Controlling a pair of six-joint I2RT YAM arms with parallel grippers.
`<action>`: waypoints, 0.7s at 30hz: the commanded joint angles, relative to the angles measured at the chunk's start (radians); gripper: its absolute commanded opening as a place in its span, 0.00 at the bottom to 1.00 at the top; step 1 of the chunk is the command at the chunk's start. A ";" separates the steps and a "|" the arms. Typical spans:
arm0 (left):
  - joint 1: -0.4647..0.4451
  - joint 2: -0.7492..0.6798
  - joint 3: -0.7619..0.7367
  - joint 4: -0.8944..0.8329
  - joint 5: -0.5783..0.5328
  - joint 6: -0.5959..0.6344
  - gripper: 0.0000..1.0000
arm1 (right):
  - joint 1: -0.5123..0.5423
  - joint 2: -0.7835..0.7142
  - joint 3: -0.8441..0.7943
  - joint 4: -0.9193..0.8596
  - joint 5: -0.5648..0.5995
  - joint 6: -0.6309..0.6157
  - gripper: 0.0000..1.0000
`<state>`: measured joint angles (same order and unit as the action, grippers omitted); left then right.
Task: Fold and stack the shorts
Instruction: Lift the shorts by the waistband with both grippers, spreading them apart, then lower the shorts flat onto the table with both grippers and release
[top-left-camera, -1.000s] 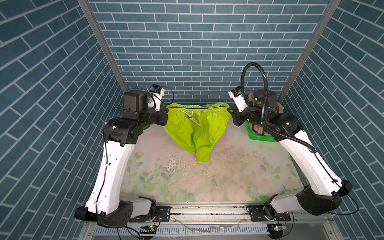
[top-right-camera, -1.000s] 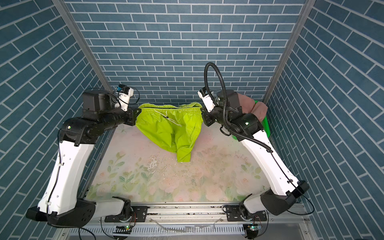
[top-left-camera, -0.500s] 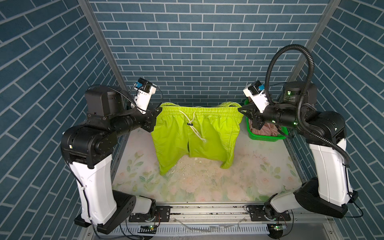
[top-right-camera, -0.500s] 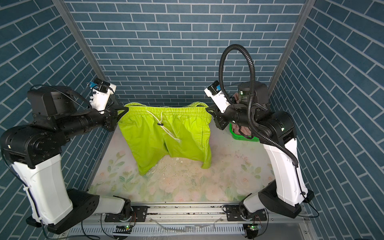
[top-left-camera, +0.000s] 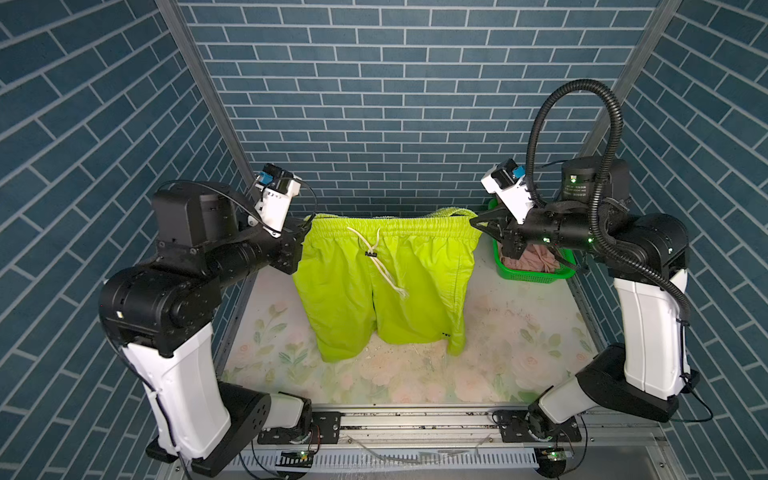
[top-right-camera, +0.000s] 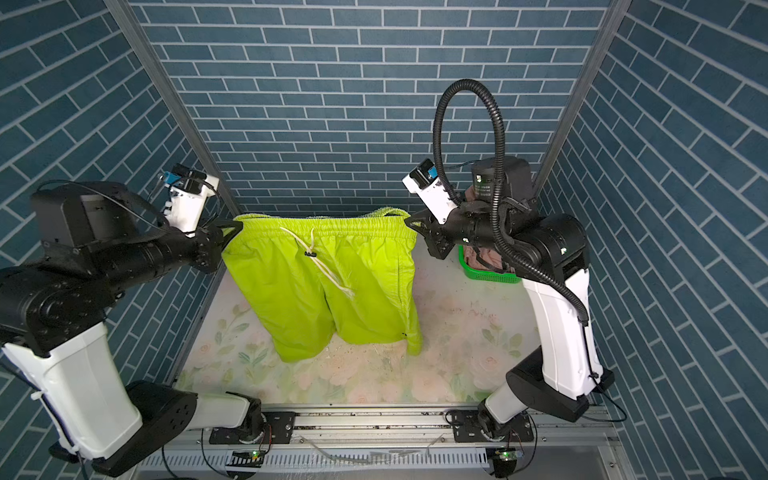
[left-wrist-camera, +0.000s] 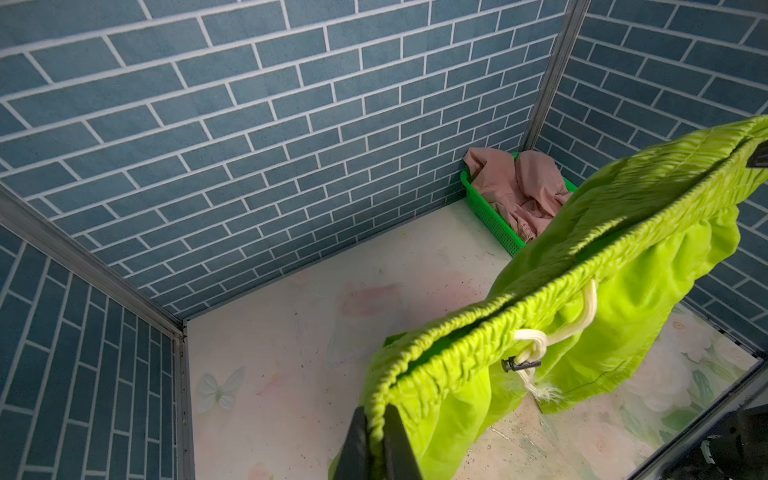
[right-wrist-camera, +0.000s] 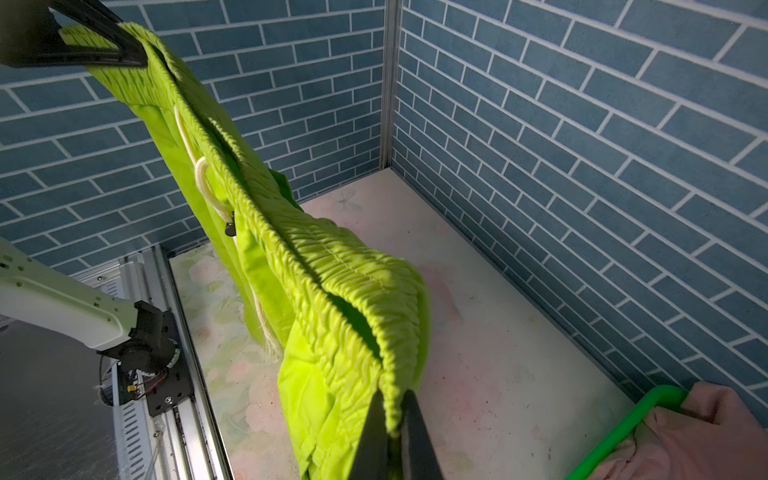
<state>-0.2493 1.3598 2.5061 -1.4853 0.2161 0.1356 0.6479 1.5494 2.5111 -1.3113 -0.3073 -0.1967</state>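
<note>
Lime-green shorts were lifted and spread since a second ago, when you had them slumped low at the back.
Your left gripper and right gripper were each clamped on one end of the waistband, so the cloth stretched between the fingers and both legs hung below them over the table. Just beyond the right fingers, the green basket held the pink shorts, crumpled.
</note>
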 joint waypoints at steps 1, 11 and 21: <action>0.012 -0.051 -0.024 0.025 -0.112 -0.003 0.00 | -0.017 -0.060 0.007 -0.040 0.033 0.024 0.00; 0.013 0.101 -0.309 0.228 -0.229 -0.062 0.00 | -0.141 0.047 -0.286 0.189 0.033 0.042 0.00; 0.104 0.484 -0.459 0.609 -0.321 -0.105 0.00 | -0.246 0.572 -0.119 0.403 0.008 -0.016 0.00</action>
<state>-0.1947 1.7950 2.0384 -1.0206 0.0090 0.0597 0.4374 2.0109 2.2986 -0.9878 -0.3416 -0.1669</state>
